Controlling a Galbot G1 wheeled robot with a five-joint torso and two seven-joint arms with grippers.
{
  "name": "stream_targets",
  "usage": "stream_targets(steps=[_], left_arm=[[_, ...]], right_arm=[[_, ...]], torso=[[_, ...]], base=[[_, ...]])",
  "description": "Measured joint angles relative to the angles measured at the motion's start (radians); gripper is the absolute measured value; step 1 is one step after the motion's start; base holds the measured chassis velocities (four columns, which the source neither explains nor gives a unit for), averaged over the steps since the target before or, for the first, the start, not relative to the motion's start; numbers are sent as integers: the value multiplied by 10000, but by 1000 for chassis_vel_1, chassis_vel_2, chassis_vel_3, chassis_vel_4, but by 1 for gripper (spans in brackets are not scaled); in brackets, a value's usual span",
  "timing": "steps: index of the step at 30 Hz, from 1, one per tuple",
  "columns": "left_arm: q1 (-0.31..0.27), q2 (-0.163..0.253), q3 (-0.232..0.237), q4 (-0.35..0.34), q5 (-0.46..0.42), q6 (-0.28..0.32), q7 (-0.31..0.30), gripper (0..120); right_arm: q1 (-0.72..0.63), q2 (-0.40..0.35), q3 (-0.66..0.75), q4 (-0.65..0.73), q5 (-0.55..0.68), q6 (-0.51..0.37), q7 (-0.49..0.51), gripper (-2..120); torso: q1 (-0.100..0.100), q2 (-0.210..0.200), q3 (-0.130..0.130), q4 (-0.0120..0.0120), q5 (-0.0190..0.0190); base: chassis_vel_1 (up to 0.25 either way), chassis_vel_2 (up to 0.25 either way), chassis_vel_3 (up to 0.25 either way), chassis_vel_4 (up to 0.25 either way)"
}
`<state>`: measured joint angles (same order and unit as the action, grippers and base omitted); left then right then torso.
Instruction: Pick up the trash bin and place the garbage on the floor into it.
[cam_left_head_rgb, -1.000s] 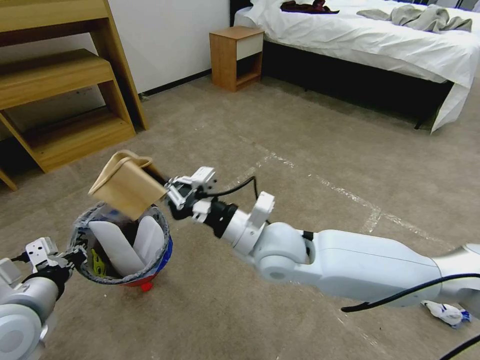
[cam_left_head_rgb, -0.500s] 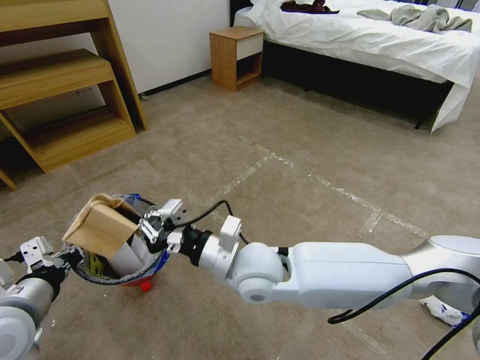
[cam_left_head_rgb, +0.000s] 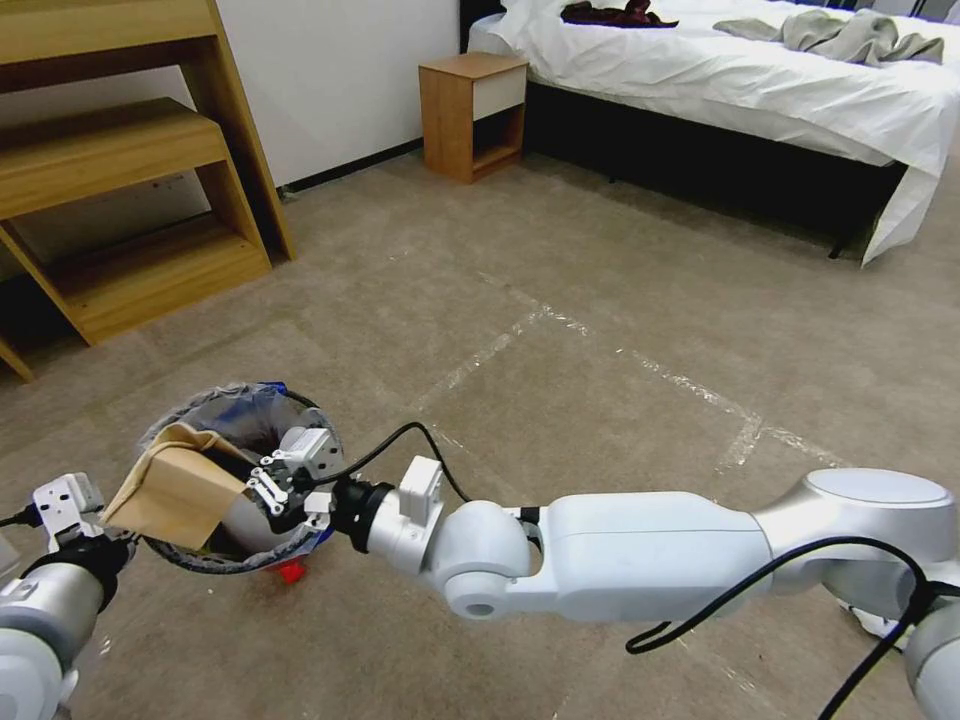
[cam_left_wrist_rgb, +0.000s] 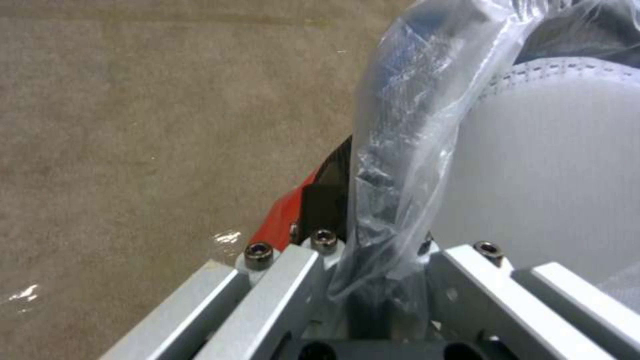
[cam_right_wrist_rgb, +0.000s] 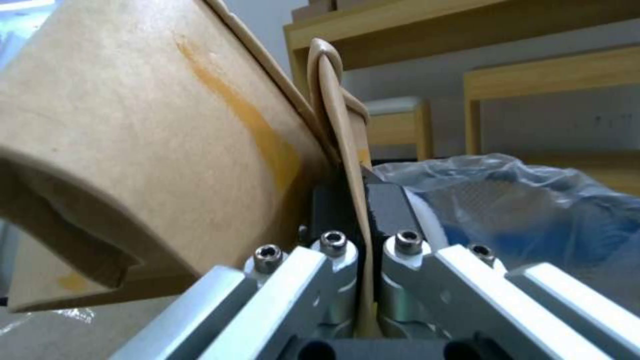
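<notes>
Left pincer (cam_left_head_rgb: 100, 530): low at near left, clamped on rim of trash bin (cam_left_head_rgb: 255, 410); bag liner (cam_left_wrist_rgb: 400, 150) pinched between the fingers in left wrist view.
Trash bin: held just above floor (cam_left_head_rgb: 600, 400); red base (cam_left_head_rgb: 290, 570) visible under rim; white slipper (cam_left_wrist_rgb: 547, 165) inside, pressed against liner.
Right pincer (cam_left_head_rgb: 268, 492): over bin opening, closed on flat edge of tan paper bag (cam_left_head_rgb: 175, 490).
Paper bag: tilted, lower part inside bin, upper end jutting past near-left rim; orange stain on side (cam_right_wrist_rgb: 247, 110).
Floor: beige carpet, shiny tape strips (cam_left_head_rgb: 690, 385) crossing it.
Far: wooden shelf unit (cam_left_head_rgb: 120, 180) at left, nightstand (cam_left_head_rgb: 472, 115), bed (cam_left_head_rgb: 750, 90).
</notes>
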<state>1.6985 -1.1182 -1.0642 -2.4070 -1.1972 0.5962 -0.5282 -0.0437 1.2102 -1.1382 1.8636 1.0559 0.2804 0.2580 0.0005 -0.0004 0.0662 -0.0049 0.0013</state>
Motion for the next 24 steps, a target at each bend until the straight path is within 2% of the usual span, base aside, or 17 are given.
stream_targets(steps=[12,21,24], left_arm=[[116,-53,-6,-172,-24,-15,12,1],[132,-67,25,-167,4,-33,30,1],[117,-54,42,-115,30,-34,31,1]], right_arm=[[120,106,-138,-396,-292,100,-267,0],[177,-327,-71,-439,-437,172,-400,0],[179,-723,33,-389,-538,172,-472,0]], torso=[[0,0,0,0,0],[0,0,0,0,1],[0,0,0,-1,2]], base=[[0,0,0,0],[0,0,0,0],[0,0,0,0]])
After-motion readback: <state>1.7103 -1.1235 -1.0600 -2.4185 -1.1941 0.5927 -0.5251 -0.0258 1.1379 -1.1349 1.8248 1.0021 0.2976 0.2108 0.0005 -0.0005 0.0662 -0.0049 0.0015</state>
